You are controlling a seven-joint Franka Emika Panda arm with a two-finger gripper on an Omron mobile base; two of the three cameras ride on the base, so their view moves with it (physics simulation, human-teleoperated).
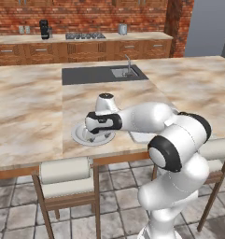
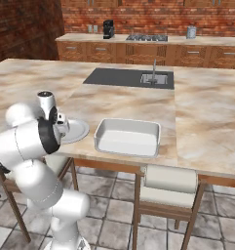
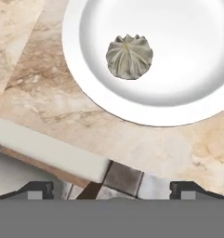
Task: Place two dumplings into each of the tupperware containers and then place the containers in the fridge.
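While the gripper [image 3: 111, 188] hangs with jaws spread wide and empty over the near edge of the marble island [image 1: 25, 112], a single pleated dumpling [image 3: 129, 56] lies on the round white plate [image 3: 85, 88], just beyond the fingertips [image 3: 39, 189]; the white tupperware container [image 2: 127, 137] sits right of the plate.

A marble-topped kitchen island [image 2: 202, 122] carries a round white plate [image 3: 85, 69] near its front edge and, just beside it, a large white tupperware container [image 2: 127, 137]; a dark inset panel with a sink [image 1: 123, 72] sits further back
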